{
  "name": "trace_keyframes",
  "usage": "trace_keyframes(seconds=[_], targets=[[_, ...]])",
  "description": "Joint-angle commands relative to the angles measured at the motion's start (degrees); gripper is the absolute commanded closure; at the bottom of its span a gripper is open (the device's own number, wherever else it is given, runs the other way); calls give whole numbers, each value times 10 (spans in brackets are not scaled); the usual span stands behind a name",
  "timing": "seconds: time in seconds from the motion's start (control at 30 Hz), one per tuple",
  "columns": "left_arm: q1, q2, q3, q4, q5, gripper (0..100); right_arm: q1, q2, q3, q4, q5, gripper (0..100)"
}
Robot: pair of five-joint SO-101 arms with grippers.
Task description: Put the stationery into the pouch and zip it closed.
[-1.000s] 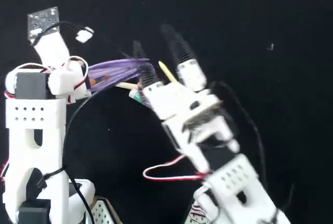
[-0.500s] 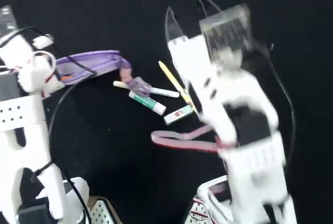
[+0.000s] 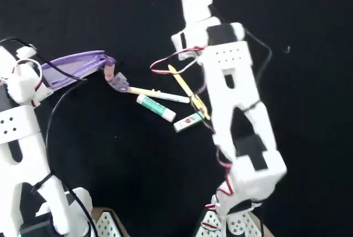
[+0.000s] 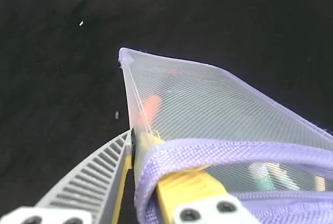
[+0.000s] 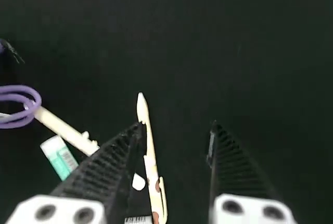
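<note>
Mesh, soft and light: the pouch [image 3: 74, 65] will likely sag and fold wherever nothing holds it, so its stiffer purple zip band is the sensible place to take it. It is pale see-through netting edged in purple, with something orange showing through the weave (already inside, it seems). It hangs at the left of the table [image 3: 309, 110], one end raised by the left gripper [image 4: 139, 139], whose fingers are clenched on the band at the corner. Its other end dips toward the loose stationery.

There lie a yellow pen [image 3: 185, 85], a white pen [image 3: 157, 95], a glue stick [image 3: 156, 108] and a small eraser-like block [image 3: 189, 121], close together. All look rigid, light and smooth, and the round ones would probably roll, so a grasp across the middle suits them. The right gripper [image 5: 176, 126] hangs above the yellow pen, fingers spread and holding nothing.
</note>
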Motion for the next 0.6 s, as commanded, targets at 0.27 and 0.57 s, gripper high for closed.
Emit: trace_keyframes(seconds=[0.27,0.57], targets=[[14,4,26,-22,3,970,-24,179,-64,-69,40,818],[14,-1,40,-25,3,970,-40,278,-157,-25,84,818]])
